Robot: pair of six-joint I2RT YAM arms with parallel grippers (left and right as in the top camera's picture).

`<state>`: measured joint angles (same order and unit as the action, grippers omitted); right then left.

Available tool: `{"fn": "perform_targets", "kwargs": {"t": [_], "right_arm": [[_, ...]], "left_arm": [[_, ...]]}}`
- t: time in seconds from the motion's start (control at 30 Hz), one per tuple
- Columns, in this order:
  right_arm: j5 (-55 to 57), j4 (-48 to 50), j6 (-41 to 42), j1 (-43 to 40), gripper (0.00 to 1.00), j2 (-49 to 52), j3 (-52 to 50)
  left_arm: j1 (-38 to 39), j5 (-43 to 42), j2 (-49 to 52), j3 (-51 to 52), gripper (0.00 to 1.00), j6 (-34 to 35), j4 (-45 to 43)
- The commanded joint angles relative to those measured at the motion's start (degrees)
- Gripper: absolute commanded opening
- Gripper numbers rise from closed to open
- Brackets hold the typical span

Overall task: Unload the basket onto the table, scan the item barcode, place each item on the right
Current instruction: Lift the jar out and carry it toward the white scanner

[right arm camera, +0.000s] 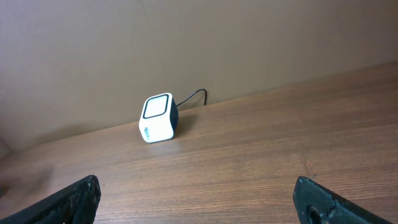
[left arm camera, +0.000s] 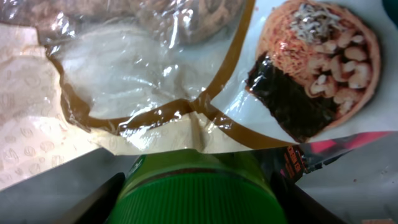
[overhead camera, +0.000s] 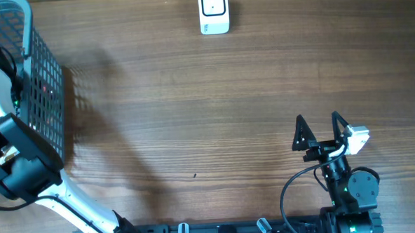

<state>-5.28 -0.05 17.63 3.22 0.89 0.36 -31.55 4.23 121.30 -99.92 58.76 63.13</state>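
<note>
Down inside the basket (overhead camera: pixel 44 81), at the left edge of the tabletop (overhead camera: pixel 193 117), the left pincer (left arm camera: pixel 198 205) sits around a green lid (left arm camera: pixel 199 186). One dark finger (left arm camera: pixel 93 202) shows on each side of the lid. I cannot tell if they are squeezing it or only sitting beside it.

The lid looks like the top of a bottle or jar, but the rest of it is hidden. It has little ridges all round, so it should be hard and not slippery. I think the lid is a good place to hold, with one finger on each side. The thing may be a bit heavy if it is full, so a firm hold would be best.

Behind the lid lie soft things. A clear bag (left arm camera: pixel 124 68) is shiny and crinkly, and would slip and bend. A food packet (left arm camera: pixel 317 56) has a picture of noodles and other food in a round bowl. A tan packet (left arm camera: pixel 25 124) has a faint pattern on it. A red label (left arm camera: pixel 323 149) has tiny letters, too small to read. I can read no brand name, and I see no barcode.

The right pincer (overhead camera: pixel 320 129) is wide and holds nothing. It hangs over the tabletop, well apart from the white scanner (overhead camera: pixel 214 11) at the far edge.
</note>
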Motion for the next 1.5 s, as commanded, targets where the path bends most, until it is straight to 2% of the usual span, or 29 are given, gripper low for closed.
{"fn": "perform_targets", "kwargs": {"t": [0.0,0.2,0.27,0.43,0.5,0.83,1.13,1.27,1.47], "right_arm": [[0.8,0.2,-1.0,0.2,1.0,-0.5,-0.1],[0.8,0.2,-1.0,0.2,1.0,-0.5,-0.1],[0.8,0.2,-1.0,0.2,1.0,-0.5,-0.1],[0.8,0.2,-1.0,0.2,1.0,-0.5,-0.1],[0.8,0.2,-1.0,0.2,1.0,-0.5,-0.1],[0.8,0.2,-1.0,0.2,1.0,-0.5,-0.1],[0.8,0.2,-0.9,0.2,1.0,-0.5,-0.1],[0.8,0.2,-1.0,0.2,1.0,-0.5,-0.1],[0.8,0.2,-0.9,0.2,1.0,-0.5,-0.1]], "left_arm": [[0.4,-0.3,0.7,-0.4,0.56,0.2,0.6],[0.0,-2.7,0.6,-0.6,0.47,0.2,1.8],[-0.2,-3.4,0.4,-0.6,0.52,0.0,2.2],[-0.9,-4.7,-1.4,-0.7,0.53,-1.5,2.2],[-1.4,-4.9,-2.9,-0.9,0.57,-1.5,2.4],[-2.8,-7.5,-13.1,-5.0,0.59,-3.0,4.9],[-3.3,-9.0,-26.0,-9.3,0.61,-5.0,5.2],[-3.2,-14.9,-30.3,-11.6,0.62,-5.0,4.1],[-2.3,-34.6,-33.7,-12.2,0.64,-4.3,-3.2]]}}
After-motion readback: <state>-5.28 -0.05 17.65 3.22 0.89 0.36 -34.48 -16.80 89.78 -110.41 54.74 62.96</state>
